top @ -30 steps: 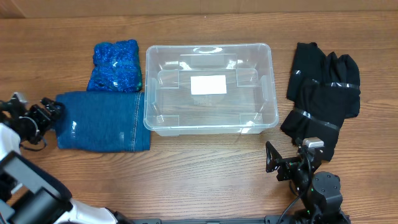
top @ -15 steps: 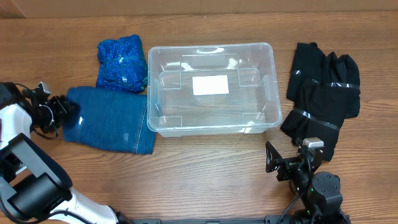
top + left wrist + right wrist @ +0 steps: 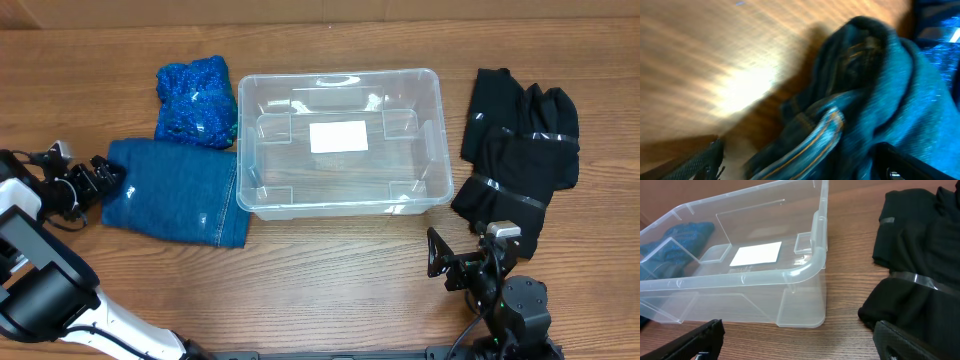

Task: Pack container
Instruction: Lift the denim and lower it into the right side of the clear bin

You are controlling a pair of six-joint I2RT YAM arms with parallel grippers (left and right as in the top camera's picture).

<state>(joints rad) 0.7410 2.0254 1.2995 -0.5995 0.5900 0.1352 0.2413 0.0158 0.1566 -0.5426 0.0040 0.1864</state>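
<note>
The clear container (image 3: 338,75) stands open and empty at the table's middle, with a white label on its base; it also shows in the right wrist view (image 3: 805,272). Folded blue jeans (image 3: 175,195) lie against its left side. My left gripper (image 3: 100,180) is at the jeans' left edge; in the left wrist view its jaws (image 3: 800,160) are spread wide, with bunched denim (image 3: 865,75) between them. My right gripper (image 3: 445,262) is open and empty in front of the container's right corner (image 3: 800,337).
A sparkly blue cloth (image 3: 195,100) lies behind the jeans, left of the container. A black garment with shiny strips (image 3: 520,150) lies to the container's right, and it also shows in the right wrist view (image 3: 920,255). The table is wood.
My left gripper has moved right into the jeans' left edge. The jeans, the sparkly cloth and the container have shifted slightly right. The right arm has not moved.
</note>
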